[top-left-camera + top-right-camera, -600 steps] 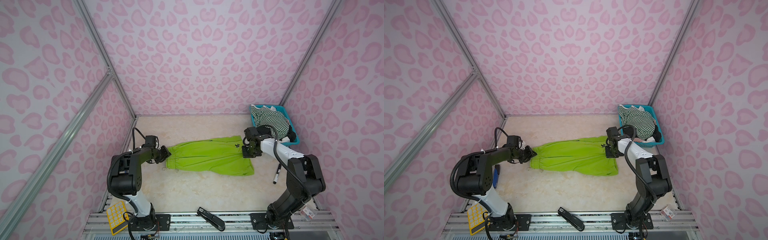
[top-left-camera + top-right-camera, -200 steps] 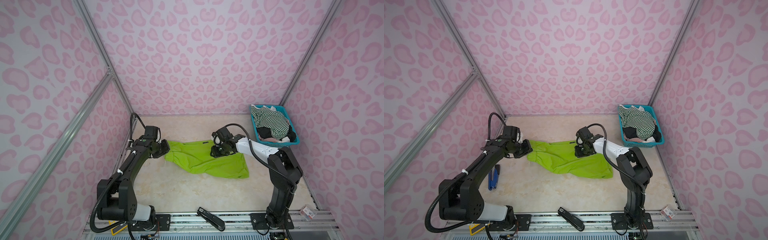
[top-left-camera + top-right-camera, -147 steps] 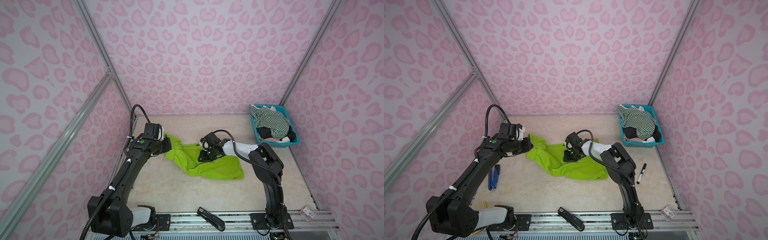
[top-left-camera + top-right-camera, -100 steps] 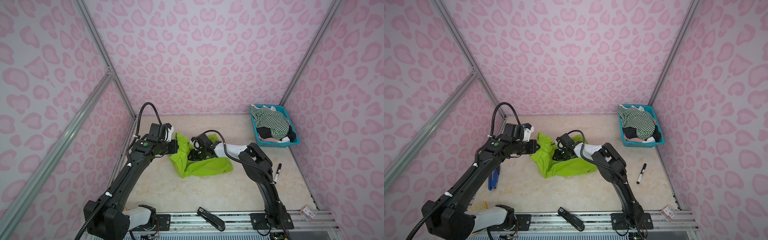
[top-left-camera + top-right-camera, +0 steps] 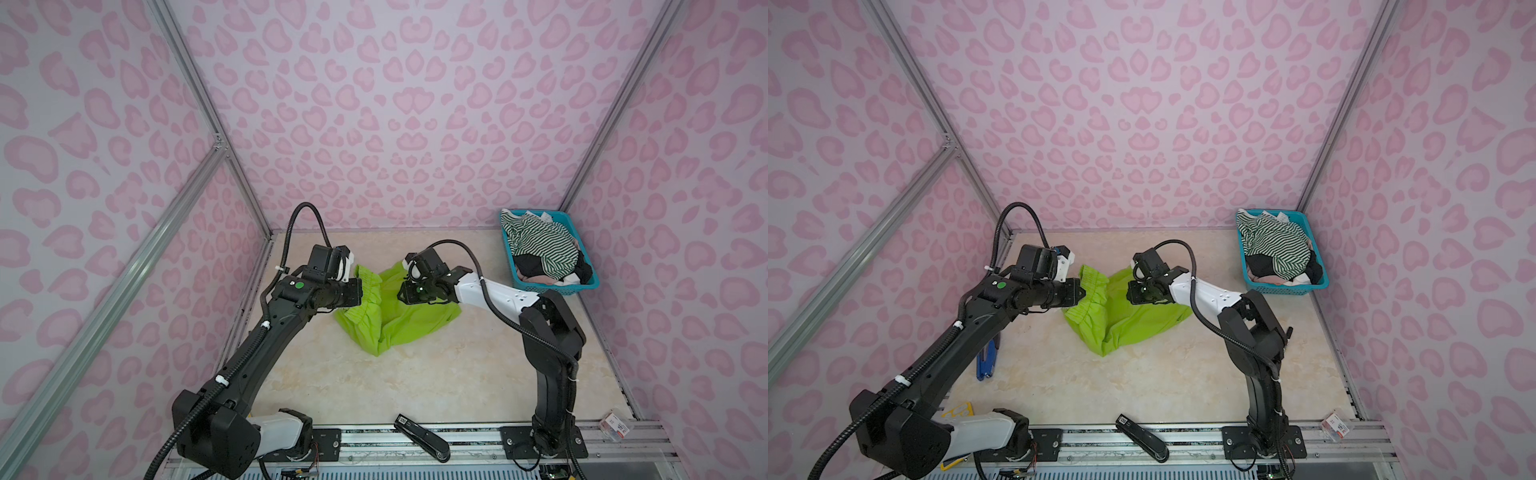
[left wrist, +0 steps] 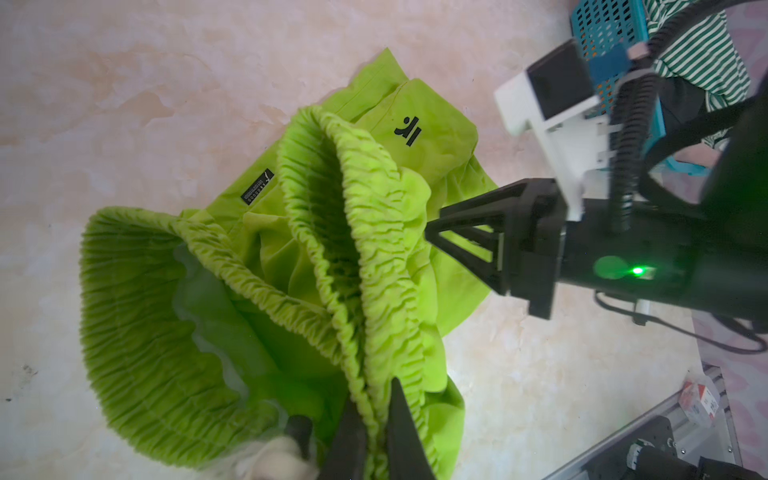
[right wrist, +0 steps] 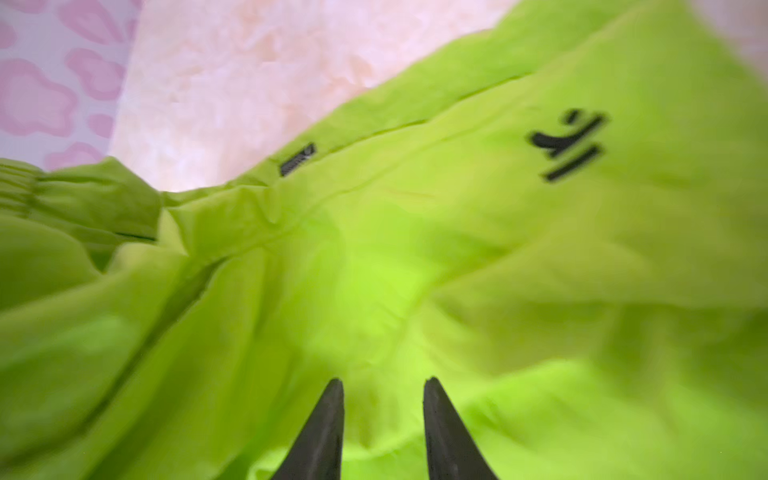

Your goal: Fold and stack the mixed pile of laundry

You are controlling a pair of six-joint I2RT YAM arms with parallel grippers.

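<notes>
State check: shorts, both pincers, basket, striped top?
lime-green shorts: bunched, waistband lifted, not folded
left pincer: shut on the shorts' waistband
right pincer: jaws apart over shorts fabric, grip unclear
teal basket: upright, full of clothes
striped top: crumpled, on top in the basket

Left arm (image 5: 266, 336) stretches forward and inward; left gripper (image 6: 376, 405) is pinched tight on the shorts (image 6: 232, 332) waistband. Right arm (image 5: 498, 297) reaches leftward, elbow raised. Right gripper (image 7: 383, 384) faces the left one, jaws part-way apart, grip unclear.
</notes>
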